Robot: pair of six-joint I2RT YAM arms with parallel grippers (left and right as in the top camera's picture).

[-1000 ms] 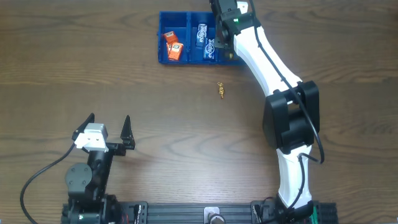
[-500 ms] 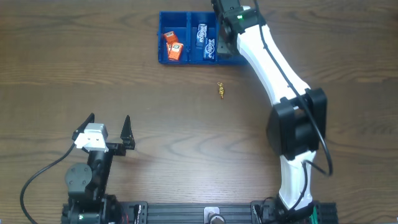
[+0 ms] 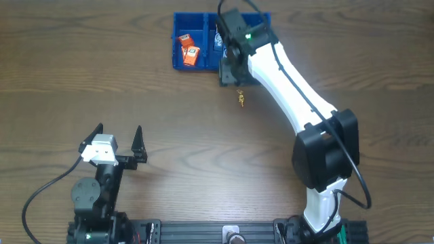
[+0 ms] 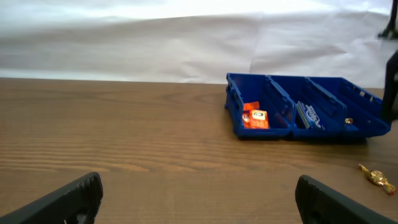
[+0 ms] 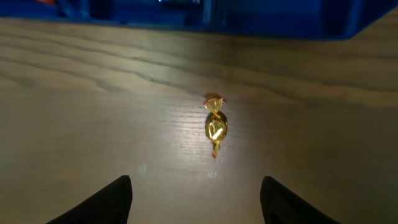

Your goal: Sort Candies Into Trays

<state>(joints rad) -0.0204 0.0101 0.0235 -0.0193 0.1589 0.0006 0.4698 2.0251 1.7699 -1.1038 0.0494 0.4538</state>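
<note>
One gold candy [image 5: 216, 126] lies on the table [image 3: 81, 81] just ahead of the right gripper [image 5: 196, 190], midway between its spread jaws, with open wood on either side. The tray [image 3: 175, 47] edge runs just beyond; three orange candies [image 3: 188, 49] lie inside. The left gripper [image 3: 119, 133], jaws spread, sits well apart.

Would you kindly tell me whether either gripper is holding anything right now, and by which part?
Nothing is held. The right gripper is open over the gold candy, which lies untouched on the table; the left gripper is open and empty.
</note>
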